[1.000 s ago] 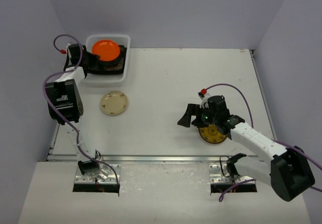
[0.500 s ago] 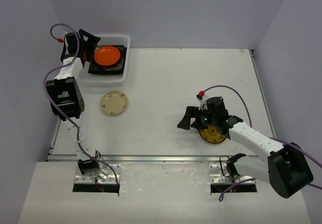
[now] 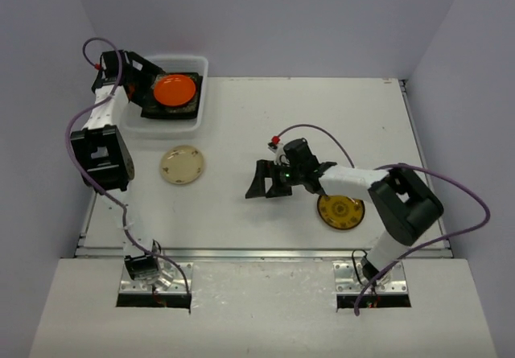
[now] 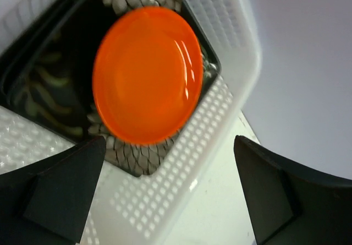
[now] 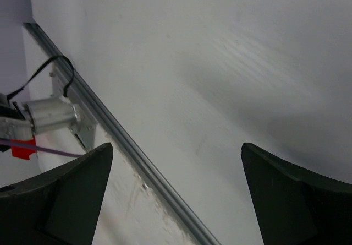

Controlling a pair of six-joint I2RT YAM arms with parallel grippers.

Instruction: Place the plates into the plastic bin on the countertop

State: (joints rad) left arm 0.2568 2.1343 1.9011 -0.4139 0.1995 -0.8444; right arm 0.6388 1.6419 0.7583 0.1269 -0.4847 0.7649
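Left gripper (image 4: 170, 192), jaws apart, is facing orange plate (image 4: 146, 74) ahead, seemingly atop dark plates (image 4: 44, 85); right gripper (image 5: 176, 195) is gaping, empty.

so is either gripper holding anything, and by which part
Nothing is held. Left gripper open by the orange plate in the plastic bin; right gripper open over countertop.

White-and-black arms (image 3: 106, 118) trail purple cables (image 3: 314, 128), ending in black fingers (image 4: 55, 201).

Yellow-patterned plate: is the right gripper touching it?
Apart. Top external view shows the right gripper open over bare countertop, a short stretch of white surface between it and the yellow-patterned plate.
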